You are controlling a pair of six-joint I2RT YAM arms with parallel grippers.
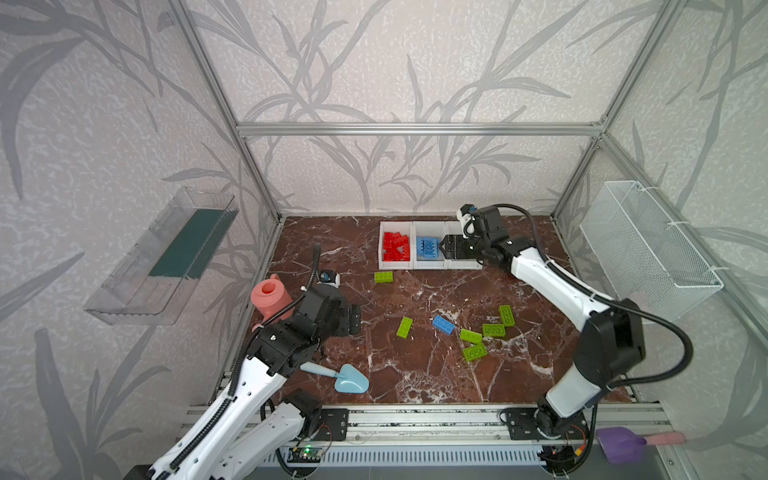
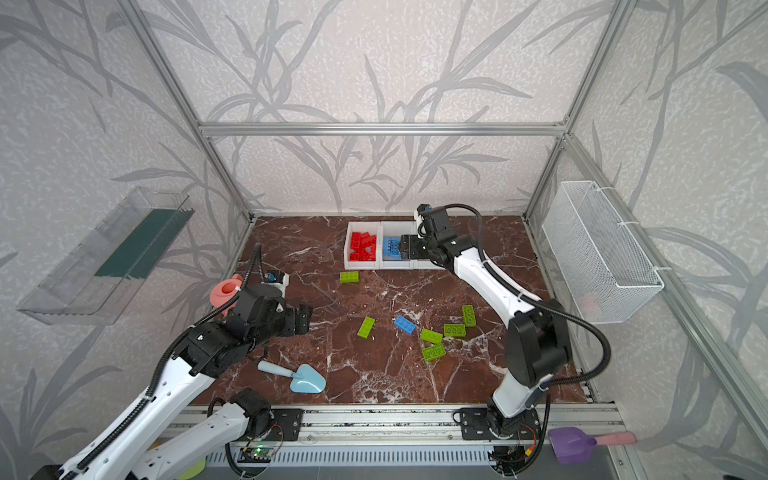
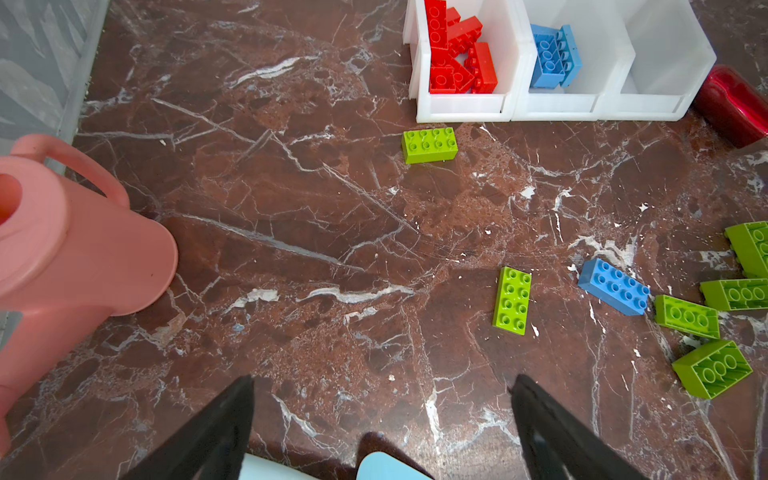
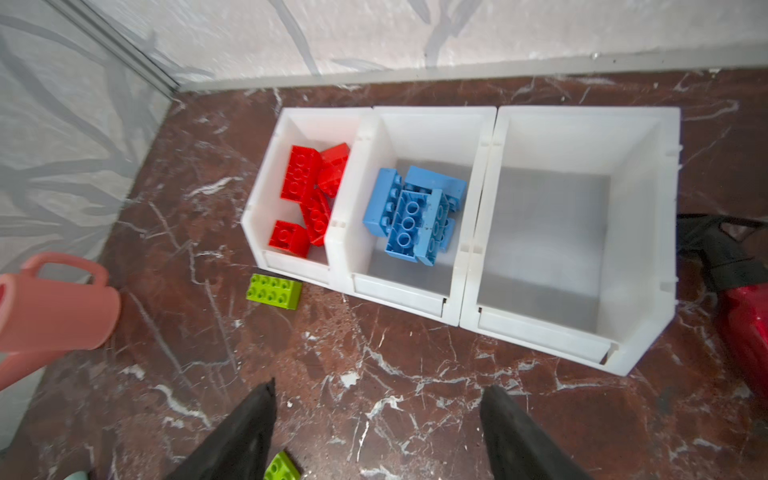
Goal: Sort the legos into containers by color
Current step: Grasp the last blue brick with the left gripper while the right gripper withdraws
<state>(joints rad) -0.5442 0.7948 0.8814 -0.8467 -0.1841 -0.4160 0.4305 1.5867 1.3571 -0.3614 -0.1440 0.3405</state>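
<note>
We see the three joined white open-top plastic bins point(image 4: 432, 112) at the far centre of the brown marble-look surface point(image 1: 415, 374). Left bin holds a heap of red studded plastic bricks point(image 1: 395, 246); middle bin holds the blue studded plastic bricks point(image 4: 415, 212), piled at angles. The right end effector point(image 4: 378, 384) hangs over the bins, approx above the wall btwn middle and right bin in both top views; its fingers stand spread w/ nothing btwn them, so released. The left end effector point(image 3: 382, 380) is also released, fingers wide, above the near-left surface beside the pink plastic watering can point(image 1: 272, 297); a light-blue plastic trowel point(image 1: 345, 379) lies nearer than it. Loose on the surface: one lime-green studded plastic brick point(image 1: 383, 276) just near of the left bin, another green brick point(image 1: 404, 327) mid-surface, a single blue brick point(image 1: 443, 324) right of that, then four green bricks point(image 1: 493, 330) clustered further right. A glossy red bottle point(image 3: 731, 104) lies just right of the bins.
</note>
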